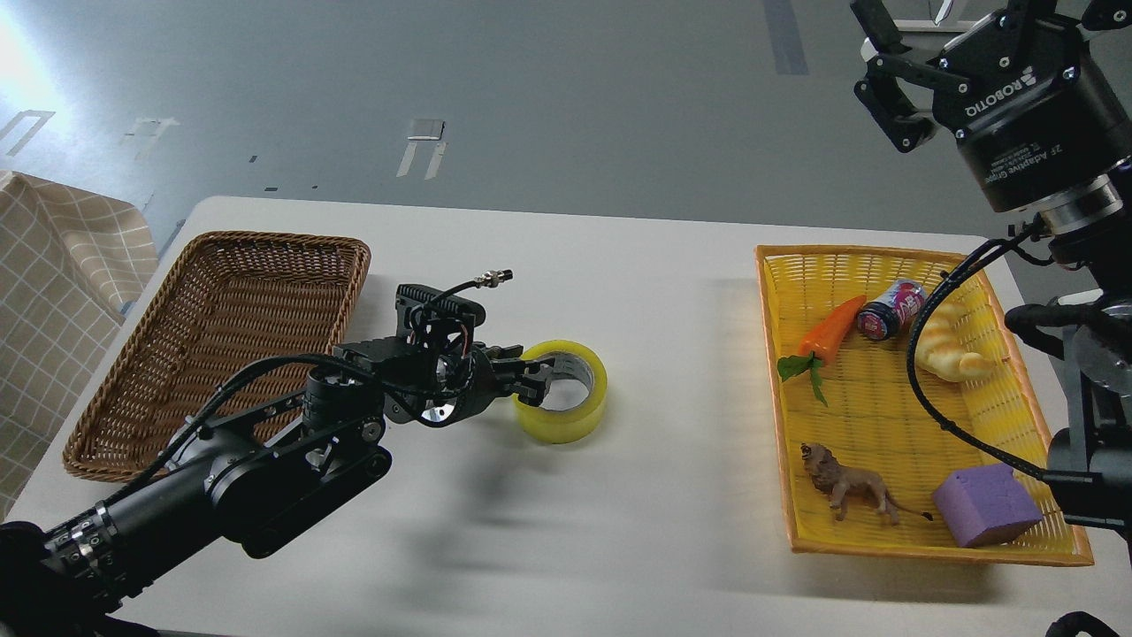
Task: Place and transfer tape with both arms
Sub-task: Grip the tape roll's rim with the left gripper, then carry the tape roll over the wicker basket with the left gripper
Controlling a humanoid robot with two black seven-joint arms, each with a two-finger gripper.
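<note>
The yellow tape roll [575, 416] lies flat on the white table [637, 265], near the middle. My left gripper [533, 382] reaches it from the left, and its fingers pinch the roll's left wall, one finger inside the ring. The roll rests on the table. My right gripper [880, 62] is raised high at the top right, above the far end of the yellow basket, with its fingers spread and nothing between them.
A brown wicker basket [221, 265] sits at the left, with nothing in it. A yellow basket [884, 540] at the right holds a toy carrot [831, 329], a can [887, 310], a croissant [951, 349], a toy lion [849, 488] and a purple block [986, 506]. A checked cloth [53, 292] lies at the far left.
</note>
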